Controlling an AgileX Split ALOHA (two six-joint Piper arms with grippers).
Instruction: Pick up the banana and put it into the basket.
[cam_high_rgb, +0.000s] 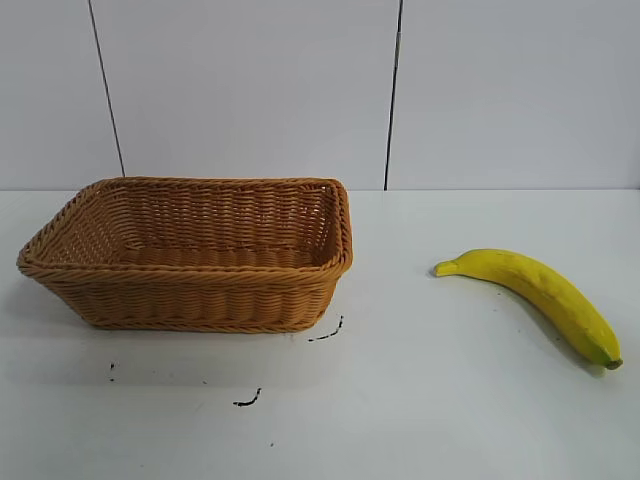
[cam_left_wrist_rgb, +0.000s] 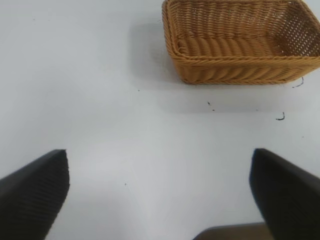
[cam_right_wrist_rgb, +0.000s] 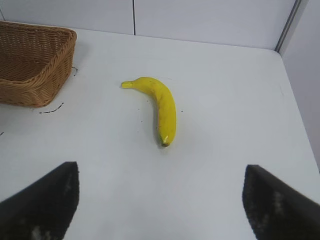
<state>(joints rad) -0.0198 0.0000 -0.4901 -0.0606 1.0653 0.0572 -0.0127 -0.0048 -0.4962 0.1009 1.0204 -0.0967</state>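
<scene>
A yellow banana (cam_high_rgb: 540, 290) lies flat on the white table at the right, its stem pointing toward the basket and its greenish tip toward the table's right front. The tan wicker basket (cam_high_rgb: 190, 300) stands at the left with nothing in it. In the right wrist view the banana (cam_right_wrist_rgb: 161, 106) lies well ahead of my right gripper (cam_right_wrist_rgb: 161, 175), which is open and holds nothing. My left gripper (cam_left_wrist_rgb: 159, 155) is open over bare table, with the basket (cam_left_wrist_rgb: 240, 70) some way ahead of it. Neither arm shows in the exterior view.
Small black marks (cam_high_rgb: 325, 333) dot the table in front of the basket. A white panelled wall (cam_high_rgb: 300, 90) closes the back. The table's right edge (cam_right_wrist_rgb: 300, 125) runs not far beyond the banana.
</scene>
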